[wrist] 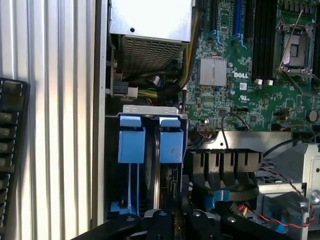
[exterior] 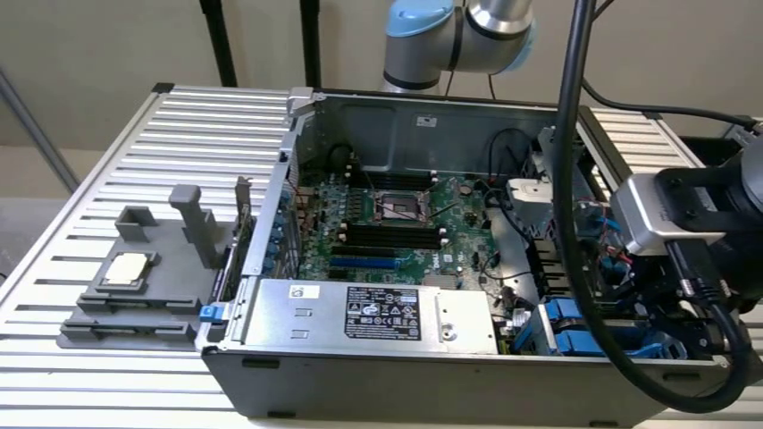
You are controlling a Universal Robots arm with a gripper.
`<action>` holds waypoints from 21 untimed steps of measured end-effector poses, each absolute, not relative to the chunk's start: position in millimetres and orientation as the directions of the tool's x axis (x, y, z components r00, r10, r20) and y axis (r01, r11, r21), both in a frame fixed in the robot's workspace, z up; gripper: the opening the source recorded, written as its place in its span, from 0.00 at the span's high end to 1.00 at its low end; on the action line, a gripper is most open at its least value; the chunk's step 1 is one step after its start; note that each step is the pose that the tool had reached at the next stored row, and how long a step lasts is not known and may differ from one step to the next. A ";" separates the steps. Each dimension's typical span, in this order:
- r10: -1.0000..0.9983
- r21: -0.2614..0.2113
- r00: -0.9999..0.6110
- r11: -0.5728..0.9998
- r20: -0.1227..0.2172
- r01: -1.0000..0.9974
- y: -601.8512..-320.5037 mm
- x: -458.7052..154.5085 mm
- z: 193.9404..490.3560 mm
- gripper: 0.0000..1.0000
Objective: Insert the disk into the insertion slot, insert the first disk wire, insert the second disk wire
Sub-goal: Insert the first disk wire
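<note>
A slatted metal table (exterior: 113, 156) carries the open computer case (exterior: 417, 386) and a grey fixture (exterior: 155, 308).

White lettering reading "DELL" stands on the green motherboard (wrist: 220, 102), just beside its silver heatsink (wrist: 212, 71). The black-and-white label (exterior: 383, 313) on the grey power-supply box (exterior: 277, 320) carries print too small to read.

Arm: silver-grey cylindrical arm joints (exterior: 501, 22), one with a light blue round cap (exterior: 417, 16).
Cable: thick black cable (exterior: 581, 134), smooth, looping low.
Wrist: pale grey box-shaped block (exterior: 649, 214) against a black housing (exterior: 730, 223).
Claw (wrist: 176, 225): black links, round pivot bolts (wrist: 160, 216).
</note>
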State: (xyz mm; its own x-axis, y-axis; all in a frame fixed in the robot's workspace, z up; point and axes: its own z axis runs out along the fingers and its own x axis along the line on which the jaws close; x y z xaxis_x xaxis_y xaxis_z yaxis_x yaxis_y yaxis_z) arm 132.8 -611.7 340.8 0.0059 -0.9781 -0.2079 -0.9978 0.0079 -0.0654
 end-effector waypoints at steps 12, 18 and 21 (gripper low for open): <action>-0.978 -0.069 -0.040 0.056 -0.207 -0.996 -611.0 130.8 340.2 0.84; -0.978 -0.075 -0.042 0.059 -0.206 -0.995 -610.0 130.1 339.3 0.84; -0.978 -0.078 -0.042 0.059 -0.204 -0.995 -609.3 130.1 338.7 0.84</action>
